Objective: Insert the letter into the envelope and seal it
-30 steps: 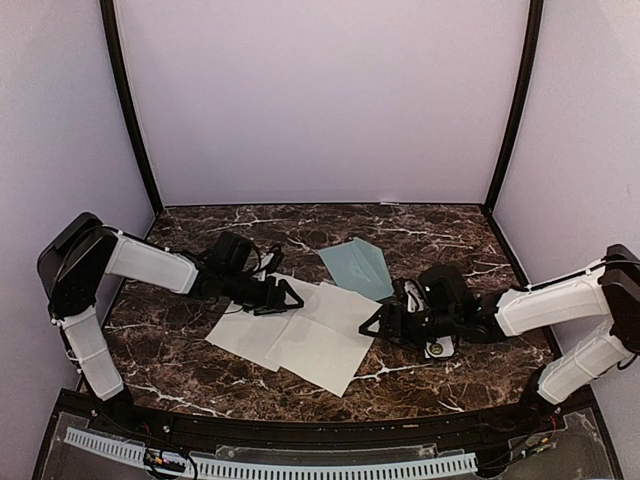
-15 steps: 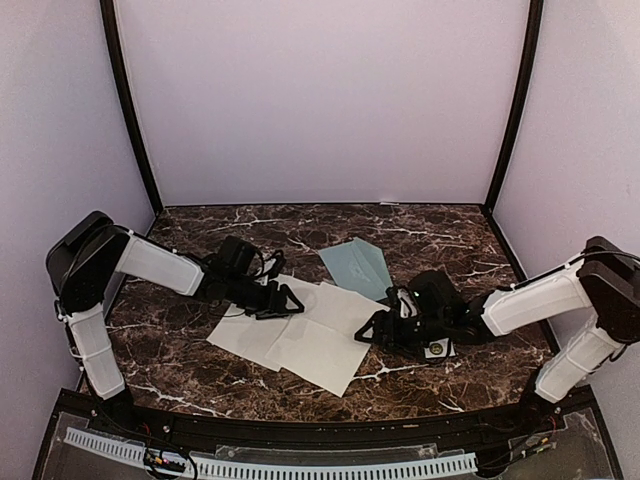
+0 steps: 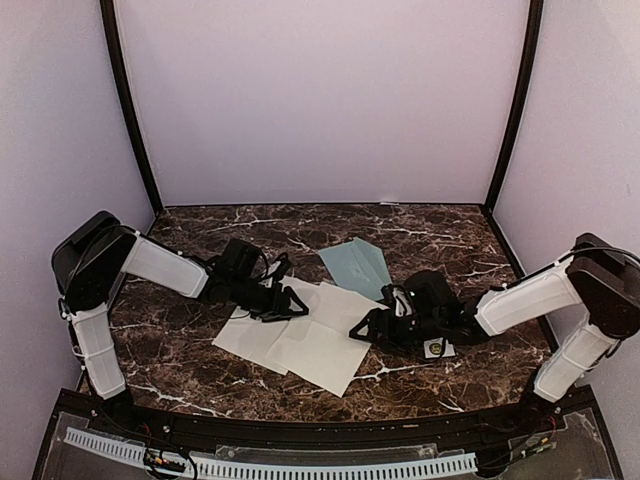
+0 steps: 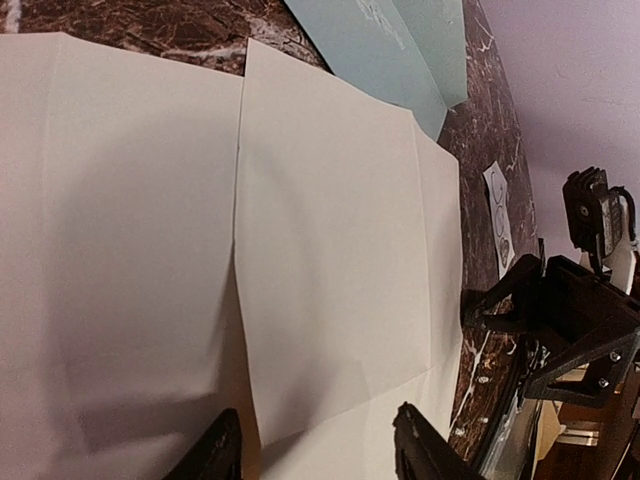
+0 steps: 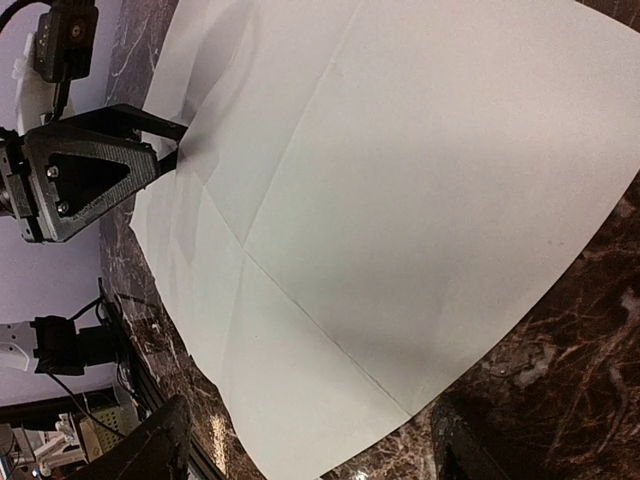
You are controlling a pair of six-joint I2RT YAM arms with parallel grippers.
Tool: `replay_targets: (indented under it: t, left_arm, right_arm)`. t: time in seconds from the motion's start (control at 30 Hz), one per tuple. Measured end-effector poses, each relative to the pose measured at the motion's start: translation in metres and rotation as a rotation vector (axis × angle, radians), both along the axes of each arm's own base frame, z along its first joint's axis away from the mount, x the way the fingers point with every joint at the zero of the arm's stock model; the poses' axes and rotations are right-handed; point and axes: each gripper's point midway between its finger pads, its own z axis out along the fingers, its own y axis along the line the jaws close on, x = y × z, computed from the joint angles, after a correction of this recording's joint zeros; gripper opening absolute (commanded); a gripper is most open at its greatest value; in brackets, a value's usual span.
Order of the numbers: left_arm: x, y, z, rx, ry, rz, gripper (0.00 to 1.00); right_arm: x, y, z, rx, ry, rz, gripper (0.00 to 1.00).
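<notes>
The letter (image 3: 305,335), two large creased off-white sheets overlapping, lies flat on the marble table. It fills most of the left wrist view (image 4: 330,220) and the right wrist view (image 5: 400,180). The pale blue-green envelope (image 3: 358,265) lies just behind it, its corner tucked under the letter's far edge (image 4: 400,50). My left gripper (image 3: 290,303) stands open low over the letter's far left edge, its fingertips (image 4: 215,455) apart above the paper. My right gripper (image 3: 365,328) is open at the letter's right corner, one fingertip (image 5: 150,450) on either side of that corner.
A small white strip with circles (image 3: 437,348) lies on the table under my right arm, to the right of the letter (image 4: 497,215). Lilac walls with dark corner posts enclose the table. The black front rail (image 3: 300,430) runs along the near edge.
My left gripper has slid right and down onto the letter, its jaws a little narrower. My right gripper has crept left to the letter's right corner.
</notes>
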Motion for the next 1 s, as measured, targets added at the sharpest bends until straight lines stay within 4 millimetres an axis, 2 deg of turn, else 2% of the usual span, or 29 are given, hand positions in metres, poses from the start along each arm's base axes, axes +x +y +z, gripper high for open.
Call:
replay_targets:
  t: [0.53,0.7,0.87,1.0]
  left_arm:
    - [-0.005,-0.008,0.009,-0.078,0.057,0.006,0.47]
    - [-0.009,-0.01,0.011,-0.11,0.079,0.008,0.43]
    - [-0.01,-0.011,0.012,-0.122,0.089,0.012,0.33]
    - [-0.009,-0.011,0.013,-0.129,0.092,0.017,0.32]
  right_arm:
    - [0.002,0.006,0.0,0.014,-0.008,0.008,0.79]
    - [0.002,0.007,0.0,0.015,-0.009,0.009,0.79]
    - [0.003,0.008,0.0,0.015,-0.009,0.009,0.79]
    - [0.004,0.009,0.0,0.014,-0.009,0.009,0.79]
